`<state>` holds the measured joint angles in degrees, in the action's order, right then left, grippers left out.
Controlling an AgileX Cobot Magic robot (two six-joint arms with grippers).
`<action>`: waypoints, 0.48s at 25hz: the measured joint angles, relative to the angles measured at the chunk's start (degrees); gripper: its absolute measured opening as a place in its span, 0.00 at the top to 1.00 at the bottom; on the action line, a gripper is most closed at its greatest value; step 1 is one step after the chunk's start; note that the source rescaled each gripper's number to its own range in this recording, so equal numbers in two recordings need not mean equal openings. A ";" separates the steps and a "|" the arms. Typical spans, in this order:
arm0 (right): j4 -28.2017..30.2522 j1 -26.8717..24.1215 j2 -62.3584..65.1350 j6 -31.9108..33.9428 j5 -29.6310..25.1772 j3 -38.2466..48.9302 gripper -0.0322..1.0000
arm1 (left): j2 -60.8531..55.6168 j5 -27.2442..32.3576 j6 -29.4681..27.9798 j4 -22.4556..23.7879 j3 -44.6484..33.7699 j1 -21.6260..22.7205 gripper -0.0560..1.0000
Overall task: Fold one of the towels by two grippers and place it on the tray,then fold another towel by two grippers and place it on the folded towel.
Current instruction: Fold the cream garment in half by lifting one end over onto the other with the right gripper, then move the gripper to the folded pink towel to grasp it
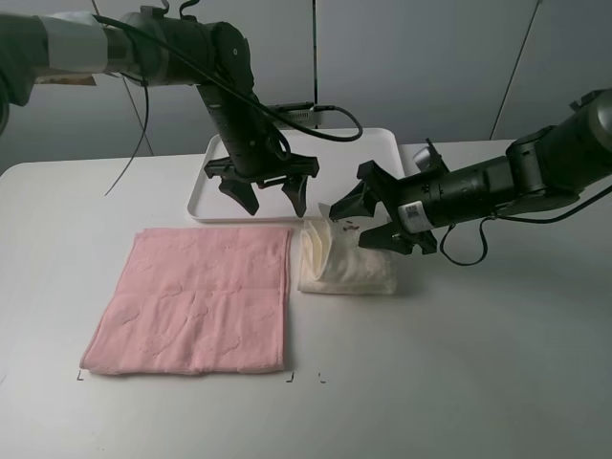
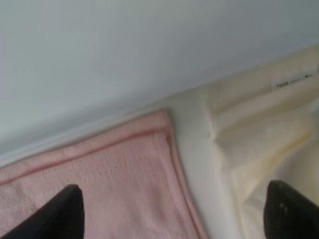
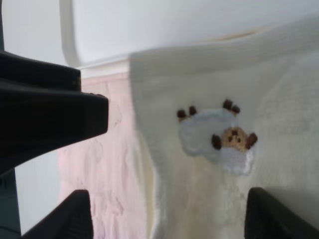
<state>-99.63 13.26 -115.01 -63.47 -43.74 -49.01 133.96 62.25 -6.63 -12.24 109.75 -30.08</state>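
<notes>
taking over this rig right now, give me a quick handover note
Left gripper: open, holding nothing, hovering by the tray front rim.
Right gripper: open at the far edge of the cream towel, not clamped on it.
Things: the cream towel lies loosely folded on the table in front of the tray, beside the pink towel, which is flat and unfolded.
Done: cream towel folded.
Left: put it on the tray, fold the pink towel, stack it on top.

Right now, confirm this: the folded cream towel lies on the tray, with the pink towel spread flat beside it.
Wrong: the cream towel lies on the table in front of the tray, as the exterior high view shows. The pink towel is spread flat beside it.
</notes>
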 joint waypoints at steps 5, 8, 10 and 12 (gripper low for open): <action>-0.12 -0.93 0.48 0.00 -2.10 -0.94 0.25 | 0.00 0.50 0.64 0.02 0.00 0.60 0.06; 0.21 -4.58 2.02 0.16 -2.31 -1.00 0.25 | 0.00 1.15 0.77 0.02 0.00 0.93 0.06; 2.60 -7.58 2.90 1.76 -2.31 -1.07 0.25 | 0.00 1.27 0.88 0.02 0.00 0.93 0.06; 6.71 -10.08 2.87 5.18 -2.06 -1.07 0.25 | 0.00 1.27 1.28 0.02 0.00 0.93 0.06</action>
<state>-92.93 3.18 -112.14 -58.29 -45.81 -50.08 133.96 63.53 -5.35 -12.22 109.75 -29.15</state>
